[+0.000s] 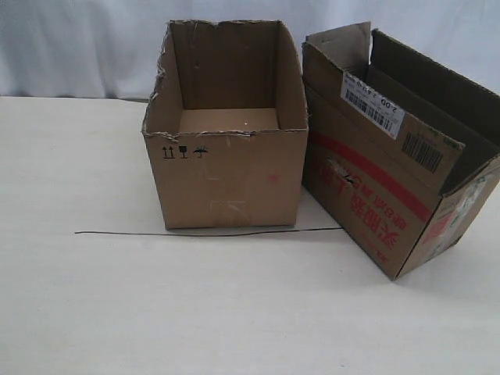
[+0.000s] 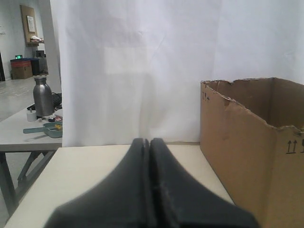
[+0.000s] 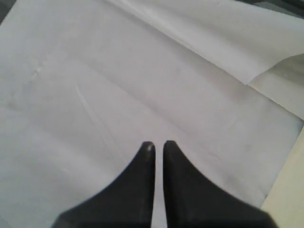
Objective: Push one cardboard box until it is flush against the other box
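Note:
The plain flapless carton with ragged rim and black symbols stands mid-table. Right of it stands the red-printed carton with open flaps and white barcode labels. It is turned at an angle: its rear corner meets or nearly meets the plain carton's right side, and a wedge of table opens toward the front. Neither gripper shows in the exterior view. My left gripper is shut and empty, well above the table, with the plain carton off to one side, apart from it. My right gripper is shut and empty, facing white cloth; no carton appears there.
A thin black line runs across the table just in front of the plain carton. A white curtain hangs behind the table. In the left wrist view a side table holds a metal bottle and small items.

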Controlling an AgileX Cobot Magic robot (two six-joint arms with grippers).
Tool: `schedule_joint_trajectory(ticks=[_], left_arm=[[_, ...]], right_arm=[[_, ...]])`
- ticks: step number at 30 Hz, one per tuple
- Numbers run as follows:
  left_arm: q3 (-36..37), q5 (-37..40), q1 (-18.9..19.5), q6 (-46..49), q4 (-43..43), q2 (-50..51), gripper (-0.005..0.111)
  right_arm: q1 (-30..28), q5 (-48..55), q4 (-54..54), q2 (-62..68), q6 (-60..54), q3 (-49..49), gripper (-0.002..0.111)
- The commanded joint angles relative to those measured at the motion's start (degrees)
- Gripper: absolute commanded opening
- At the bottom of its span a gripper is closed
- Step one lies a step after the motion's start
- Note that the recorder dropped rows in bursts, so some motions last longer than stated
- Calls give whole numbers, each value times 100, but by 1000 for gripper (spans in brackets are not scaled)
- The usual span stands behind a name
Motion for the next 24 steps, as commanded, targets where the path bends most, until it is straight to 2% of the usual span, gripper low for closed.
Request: schedule_joint_trajectory(ticks=[1,3,7,11,15,19,21,24], left_arm=[[15,-54,1,-22,0,-20,0],[15,-54,1,-22,10,-20,0],[15,-54,1,-22,10,-20,0],[15,-54,1,-22,10,-20,0],[15,-54,1,-22,10,-20,0],[15,-54,1,-22,10,-20,0],[15,-54,1,-22,10,-20,0],[15,-54,1,-22,10,-20,0]], right_arm=[[14,539,-170,1050,-1918,-1133,5],[14,955,-172,1728,-3188,-1764,5],[3,1725,390,3015,-4487,-2736,5],[-121,2596,178,3995,-4696,-3467,5],[-552,3165,-661,4661,-4670,-3970,5],[-1229,3227,-1886,4850,-3652,-4400,5],[-1666,3714,-2783,4976,-2876,-4642,5],[-2217,4837,-4533,5354,-1146,-5093,5]])
